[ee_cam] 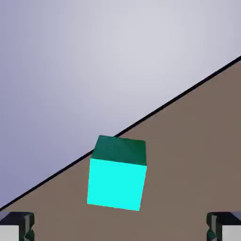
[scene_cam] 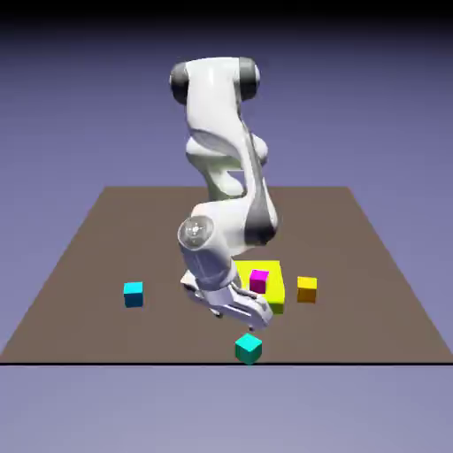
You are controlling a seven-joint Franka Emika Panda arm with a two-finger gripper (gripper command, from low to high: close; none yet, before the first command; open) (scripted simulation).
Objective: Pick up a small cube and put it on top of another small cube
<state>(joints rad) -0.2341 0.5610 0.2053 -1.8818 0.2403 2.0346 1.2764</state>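
Above smooth teal cube (ee_cam: 116, 183), open tool (ee_cam: 120, 227)

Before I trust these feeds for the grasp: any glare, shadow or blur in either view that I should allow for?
Hand view: no blur; the teal cube has one face bright and flat, the other dark green, a pale glow on the backdrop above. Exterior view: top edge fades to black, white arm washed out in places, small cubes coarse but distinct; no clear cast shadows on the table.

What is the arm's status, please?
Gripper open, empty. Teal cube on table near its edge, ungrasped. Orange-yellow cube uncovered; nothing visible between fingers and teal cube.
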